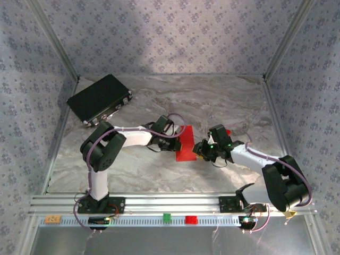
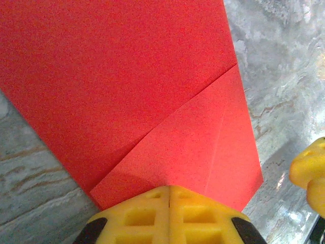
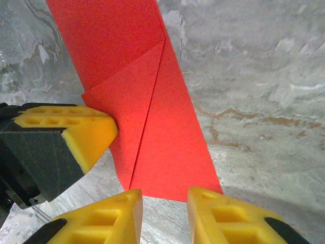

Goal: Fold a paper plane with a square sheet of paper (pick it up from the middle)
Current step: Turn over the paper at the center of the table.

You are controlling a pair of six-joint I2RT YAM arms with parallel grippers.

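Right wrist showed right end effector (image 3: 165, 201) spread, empty, beside the square sheet of paper (image 3: 147, 76), left end effector (image 3: 89, 132) pressed shut against its fold; flap risked springing open.

The sheet of paper (image 1: 185, 142) is plain bright red, unmarked. The table (image 1: 223, 101) is grey marbled swirl veined with brown, and the walls (image 1: 159, 32) are pale lilac-grey with a small repeating flower print. The left gripper (image 2: 169, 216) and right gripper (image 3: 165, 216) have yellow fingers on black bodies, the arms (image 1: 133, 136) are white and black, the box (image 1: 99, 99) is black, and the silvery rail (image 1: 159, 202) carries a green block (image 1: 167, 217), a red block (image 1: 190, 219) and an orange tag (image 1: 52, 219).
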